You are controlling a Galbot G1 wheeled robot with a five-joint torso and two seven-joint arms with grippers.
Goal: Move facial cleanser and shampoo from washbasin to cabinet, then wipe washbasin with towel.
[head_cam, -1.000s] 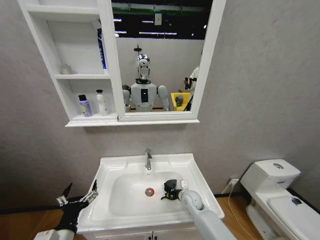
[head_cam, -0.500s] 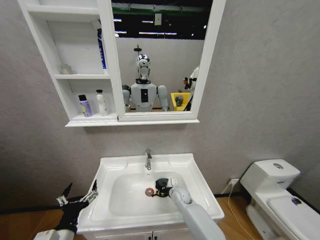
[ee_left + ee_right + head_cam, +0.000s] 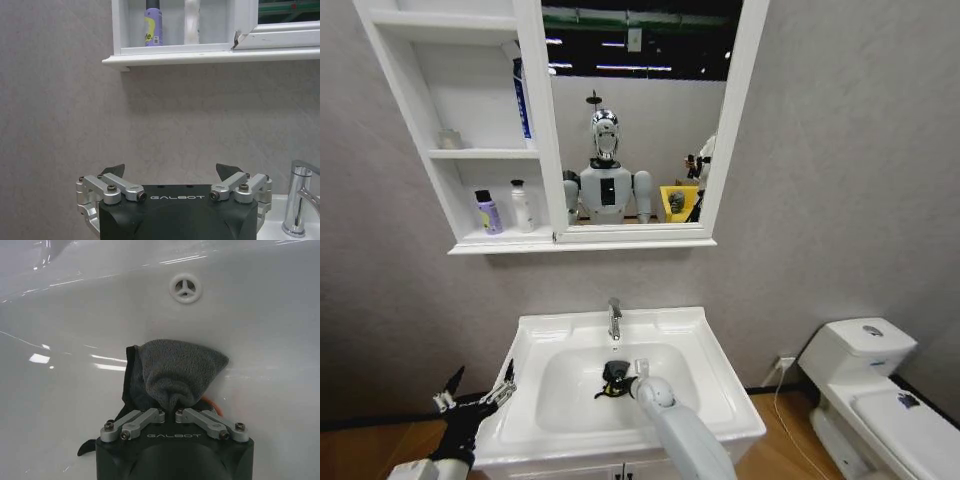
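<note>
My right gripper (image 3: 613, 380) is down in the bowl of the white washbasin (image 3: 560, 400), shut on the dark grey towel (image 3: 177, 372). It presses the towel onto the bowl floor over the drain, and a sliver of the red ring (image 3: 212, 405) shows beside the cloth. On the bottom shelf of the cabinet (image 3: 480, 150) stand two bottles, one purple (image 3: 486, 212) and one white (image 3: 523, 206), the shampoo and facial cleanser. My left gripper (image 3: 475, 395) hangs open left of the basin, holding nothing.
The chrome tap (image 3: 614, 318) rises at the back rim, just behind the towel. The overflow hole (image 3: 185, 288) sits in the bowl wall ahead of my right gripper. A white toilet (image 3: 865, 360) stands to the right. The mirror (image 3: 630, 110) hangs above the basin.
My right gripper has dragged the towel leftward across the bowl, from right of the drain to over it. The left arm has stayed put.
</note>
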